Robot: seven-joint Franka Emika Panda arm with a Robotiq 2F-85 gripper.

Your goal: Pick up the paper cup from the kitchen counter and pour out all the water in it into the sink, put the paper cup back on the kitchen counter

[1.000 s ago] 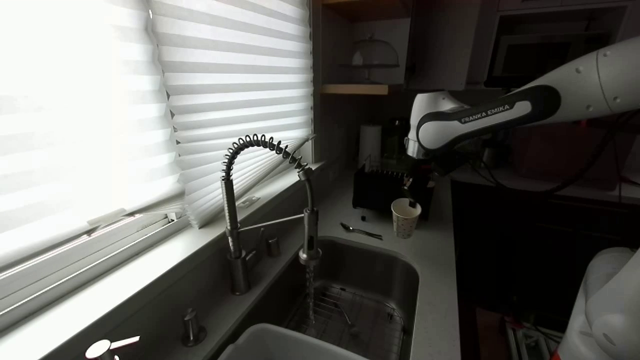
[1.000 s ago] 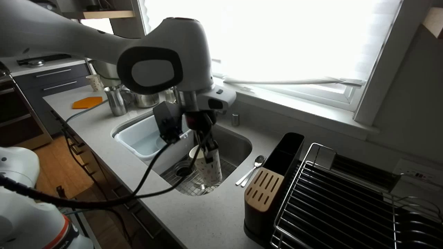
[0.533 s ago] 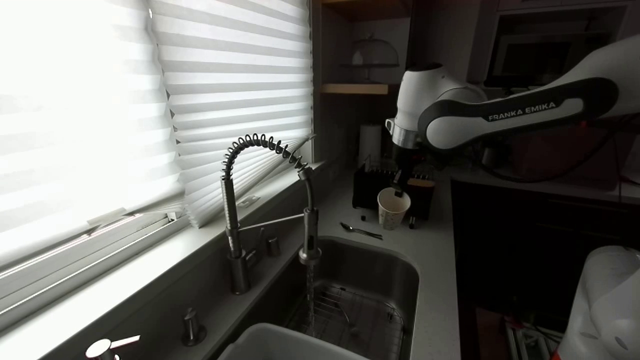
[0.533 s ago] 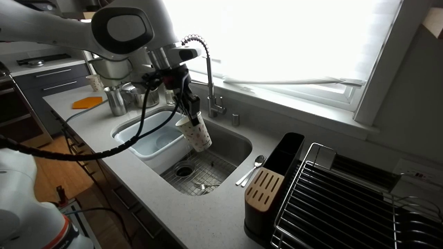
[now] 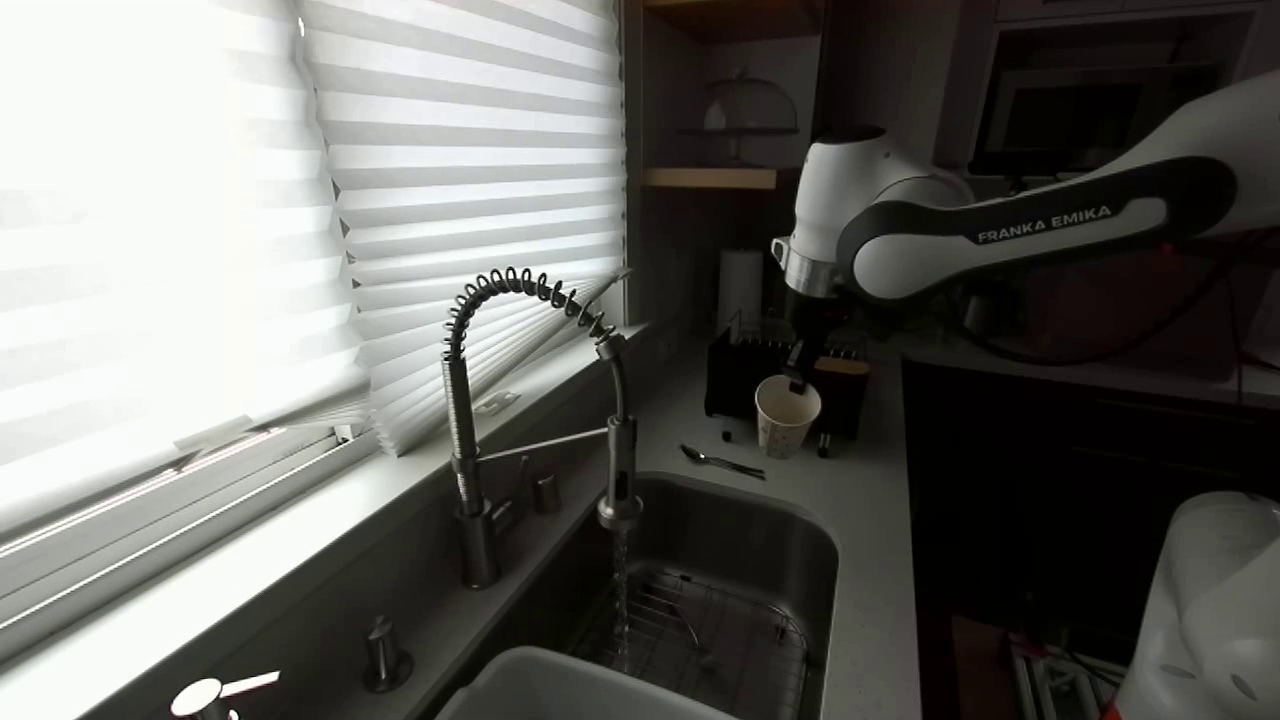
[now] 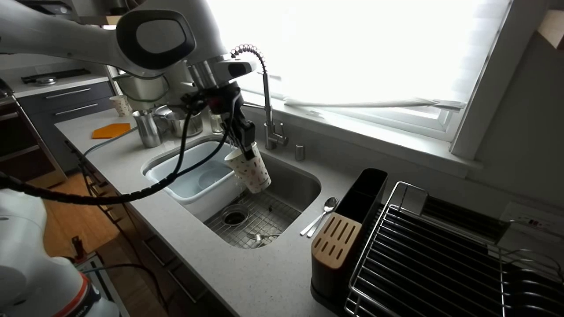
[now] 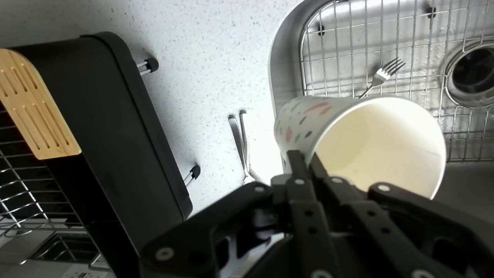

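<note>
Two utensils [image 6: 330, 204] and one far cup [image 6: 120, 105] rest on the kitchen counter [image 7: 231, 58], one fork [image 7: 380, 77] in the sink [image 7: 285, 71]. The paper cup [image 7: 361, 144] tilts above it — wall pinched by the gripper [image 7: 307, 157], one jaw inside, one outside.

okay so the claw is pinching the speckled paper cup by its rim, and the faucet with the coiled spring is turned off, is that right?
Not quite: the faucet is running. An exterior view shows a stream of water falling from its spray head. The rest holds: the claw is pinching the speckled paper cup by its rim.
</note>
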